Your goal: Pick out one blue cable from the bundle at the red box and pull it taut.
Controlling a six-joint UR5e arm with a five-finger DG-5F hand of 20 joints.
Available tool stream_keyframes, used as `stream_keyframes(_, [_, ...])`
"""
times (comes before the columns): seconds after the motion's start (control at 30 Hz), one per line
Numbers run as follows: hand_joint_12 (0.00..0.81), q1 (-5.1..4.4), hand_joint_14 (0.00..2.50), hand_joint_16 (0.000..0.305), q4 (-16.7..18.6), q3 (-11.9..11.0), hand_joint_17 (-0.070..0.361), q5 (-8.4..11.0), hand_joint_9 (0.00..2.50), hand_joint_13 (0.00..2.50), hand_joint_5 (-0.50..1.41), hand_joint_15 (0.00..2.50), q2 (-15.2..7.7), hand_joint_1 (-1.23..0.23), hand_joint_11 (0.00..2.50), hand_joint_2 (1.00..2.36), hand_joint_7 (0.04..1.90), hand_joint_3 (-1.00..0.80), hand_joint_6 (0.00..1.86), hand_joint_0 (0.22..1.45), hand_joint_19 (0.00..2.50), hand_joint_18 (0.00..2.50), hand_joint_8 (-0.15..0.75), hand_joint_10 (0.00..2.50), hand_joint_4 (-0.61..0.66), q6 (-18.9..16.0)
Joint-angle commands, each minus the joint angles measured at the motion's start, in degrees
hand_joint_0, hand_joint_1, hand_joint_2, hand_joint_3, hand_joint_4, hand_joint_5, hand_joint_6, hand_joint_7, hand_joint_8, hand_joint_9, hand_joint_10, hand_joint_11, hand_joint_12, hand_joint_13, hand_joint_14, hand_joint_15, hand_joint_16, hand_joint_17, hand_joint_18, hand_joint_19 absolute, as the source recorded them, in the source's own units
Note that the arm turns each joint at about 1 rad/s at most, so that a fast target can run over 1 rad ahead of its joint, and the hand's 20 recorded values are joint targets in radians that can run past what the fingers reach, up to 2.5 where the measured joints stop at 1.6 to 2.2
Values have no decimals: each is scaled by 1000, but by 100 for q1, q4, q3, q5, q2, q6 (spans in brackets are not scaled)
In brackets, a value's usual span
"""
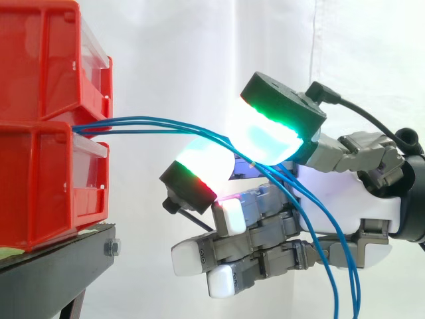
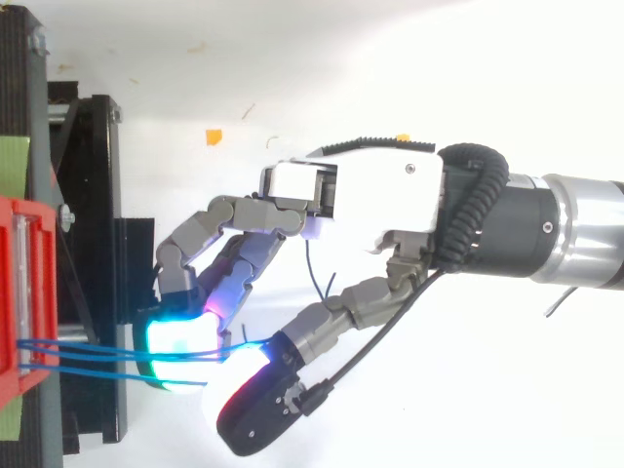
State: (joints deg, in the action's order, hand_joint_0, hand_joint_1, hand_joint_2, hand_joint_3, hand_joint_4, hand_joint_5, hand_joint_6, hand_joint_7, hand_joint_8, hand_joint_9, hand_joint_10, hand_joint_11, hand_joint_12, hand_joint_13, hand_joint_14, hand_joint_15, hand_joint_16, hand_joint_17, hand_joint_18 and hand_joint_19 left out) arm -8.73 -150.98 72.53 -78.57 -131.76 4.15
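White curtain (image 1: 199, 53) behind. From red bins (image 1: 46, 133) right edge, blue cables (image 1: 153, 123) run level into hand (image 2: 361, 195); glowing pads (image 1: 265, 136) pinch them, slack droops beyond. I judge pull must go rightward, along cables.

Two red bins (image 1: 40, 179) sit stacked at the black stand's (image 1: 60, 266) edge. Three blue cables (image 1: 139, 120) run out from them. There is one hand (image 1: 345, 193) and two orange scraps (image 2: 213, 136).

- A robotics lab test rig: plain white curtain (image 1: 199, 53) as backdrop.
- Stacked red plastic storage bins (image 1: 40, 179) on a black metal stand (image 1: 60, 266).
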Motion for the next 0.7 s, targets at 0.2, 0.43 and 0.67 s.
stream_keyframes(0.2, [320, 3, 10, 44, -19, -11, 100, 0, 1085, 811, -142, 228, -8, -852, 590, 1000, 991, -500, 897, 541, 461, 715, 250, 22, 142, 60])
stream_keyframes(0.43, [327, 12, 9, 46, -36, -28, 105, 26, 1138, 830, -122, 219, 1, -709, 591, 1000, 1018, -500, 872, 502, 470, 735, 256, 22, 130, 148])
stream_keyframes(0.67, [306, 29, 10, 42, -80, -46, 94, 0, 1142, 835, -109, 236, -8, -756, 582, 1000, 1108, -500, 863, 633, 492, 712, 241, 21, 64, 236])
